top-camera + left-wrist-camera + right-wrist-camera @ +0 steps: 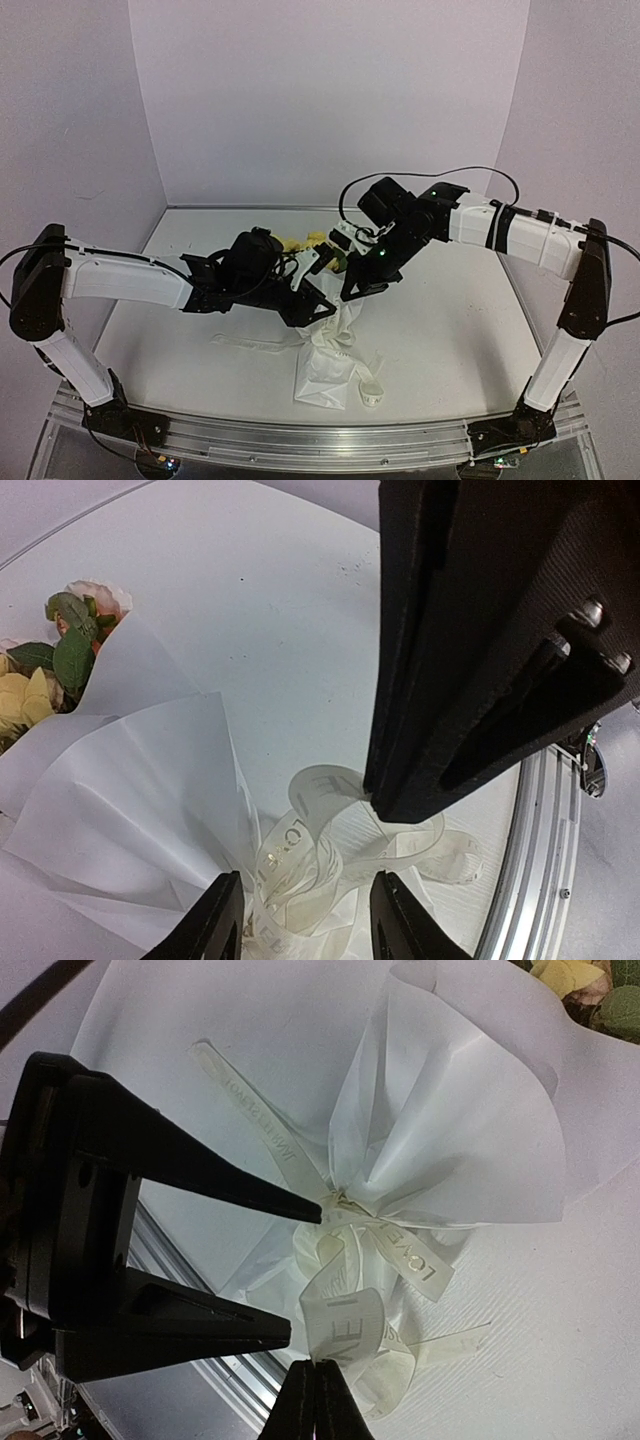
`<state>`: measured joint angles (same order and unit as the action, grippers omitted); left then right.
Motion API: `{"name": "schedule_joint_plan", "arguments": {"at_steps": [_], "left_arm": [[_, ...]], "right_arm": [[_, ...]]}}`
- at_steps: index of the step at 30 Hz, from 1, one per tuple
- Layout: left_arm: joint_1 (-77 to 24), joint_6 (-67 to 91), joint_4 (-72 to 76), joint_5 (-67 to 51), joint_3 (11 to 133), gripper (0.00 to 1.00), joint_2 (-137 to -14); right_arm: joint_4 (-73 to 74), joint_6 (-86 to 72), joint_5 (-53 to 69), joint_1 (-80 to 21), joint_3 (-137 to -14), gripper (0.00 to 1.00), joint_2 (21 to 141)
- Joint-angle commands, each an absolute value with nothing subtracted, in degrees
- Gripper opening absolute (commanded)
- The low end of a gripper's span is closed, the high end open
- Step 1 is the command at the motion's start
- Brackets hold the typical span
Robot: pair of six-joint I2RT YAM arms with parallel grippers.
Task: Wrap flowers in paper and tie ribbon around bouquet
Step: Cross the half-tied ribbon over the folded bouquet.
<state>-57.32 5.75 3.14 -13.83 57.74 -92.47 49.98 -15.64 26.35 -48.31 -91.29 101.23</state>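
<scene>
Bouquet (pixel 328 352) lies on the table (pixel 450 330) with its long axis running from near to far, leaning a little left at the far end. The flowers (pixel 300 241) point far and the closed foot of the paper (pixel 325 385) points near. The paper makes a cone that holds the flowers, and their yellow heads and green leaves come out at the wide far mouth. The ribbon (pixel 345 1325) is looped at the narrow waist, with one tail stretched out to the left. The left gripper (pixel 310 918) has its fingers spread, one on each side of the ribbon loops. The right gripper (pixel 318 1372) has its fingers pressed together, pinching one loop of the ribbon. The foot of the paper is close to the rail (pixel 300 435) at the near edge. The table is open to the right and at the far left.
</scene>
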Motion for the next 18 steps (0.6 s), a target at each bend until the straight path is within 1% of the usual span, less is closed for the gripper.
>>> {"name": "schedule_joint_plan", "arguments": {"at_steps": [1, 9, 14, 15, 16, 18], "left_arm": [[-57.0, 4.3, 5.3, -16.0, 60.4, 0.44, -92.6], [-56.6, 3.7, 6.8, -15.4, 61.9, 0.41, -94.5], [-56.5, 3.8, 8.2, -15.7, 62.8, 0.35, -95.9], [-56.5, 3.8, 8.6, -15.8, 62.8, 0.33, -96.0], [-56.5, 3.8, 8.9, -15.9, 62.8, 0.28, -96.1], [-56.5, 3.8, 9.1, -16.0, 63.0, 0.16, -96.5]], "right_arm": [[49.1, -14.9, 26.3, -48.7, -93.6, 0.00, 101.0], [49.4, -14.7, 26.6, -49.6, -94.2, 0.00, 101.4], [49.7, -14.7, 26.8, -49.9, -94.4, 0.00, 101.5], [49.7, -14.7, 26.9, -50.0, -94.3, 0.00, 101.6], [49.7, -14.7, 26.9, -50.0, -94.2, 0.00, 101.6], [49.8, -14.7, 26.8, -50.0, -94.0, 0.00, 101.4]]}}
